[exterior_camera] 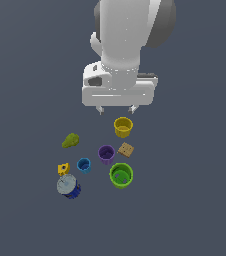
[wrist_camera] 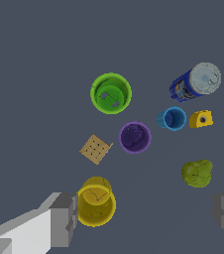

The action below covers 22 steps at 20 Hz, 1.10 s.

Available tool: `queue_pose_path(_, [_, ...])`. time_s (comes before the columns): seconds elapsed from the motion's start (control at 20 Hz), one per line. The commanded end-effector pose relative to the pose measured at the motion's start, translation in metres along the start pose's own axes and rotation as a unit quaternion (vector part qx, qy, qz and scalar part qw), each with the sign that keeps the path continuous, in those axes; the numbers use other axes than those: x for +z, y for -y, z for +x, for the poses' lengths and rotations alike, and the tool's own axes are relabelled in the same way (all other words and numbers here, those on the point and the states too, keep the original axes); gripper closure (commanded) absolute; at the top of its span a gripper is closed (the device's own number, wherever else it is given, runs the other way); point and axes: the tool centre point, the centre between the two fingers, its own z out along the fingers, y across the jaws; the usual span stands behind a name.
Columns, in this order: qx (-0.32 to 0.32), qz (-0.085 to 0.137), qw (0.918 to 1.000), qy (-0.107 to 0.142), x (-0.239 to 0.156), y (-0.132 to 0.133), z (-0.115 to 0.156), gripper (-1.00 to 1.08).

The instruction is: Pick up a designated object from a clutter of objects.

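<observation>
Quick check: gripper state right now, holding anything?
Gripper: open, holding nothing, above the clutter; olive pear untouched.

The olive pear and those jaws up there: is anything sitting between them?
No. In the exterior view the stretch from the gripper down to the olive pear is bare floor; the yellow cup stands off to the side.

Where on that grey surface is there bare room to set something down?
Bare floor lies wide beyond the green cup, and past the olive pear. It is crowded among the purple cup, blue cup, tan square and yellow block.
</observation>
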Motion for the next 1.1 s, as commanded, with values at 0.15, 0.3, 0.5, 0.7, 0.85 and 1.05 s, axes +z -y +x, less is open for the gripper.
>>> queue_pose_path(0.15, [-0.003,-0.001,1.0000,-0.001,0.000,-0.001,0.001,-0.92])
queue_pose_path(0.3, [-0.011,-0.002,0.9999,-0.002,0.001,-0.003,0.004,-0.92])
queue_pose_path(0.5, [-0.016,-0.003,0.9999,-0.003,0.001,-0.004,0.006,-0.92])
queue_pose_path(0.7, [-0.013,-0.003,0.9999,-0.003,0.002,-0.004,0.006,-0.92])
queue_pose_path(0.85, [-0.002,-0.001,1.0000,-0.003,0.006,-0.008,0.006,-0.92])
queue_pose_path(1.05, [0.027,0.003,0.9996,-0.002,0.015,-0.016,0.007,-0.92])
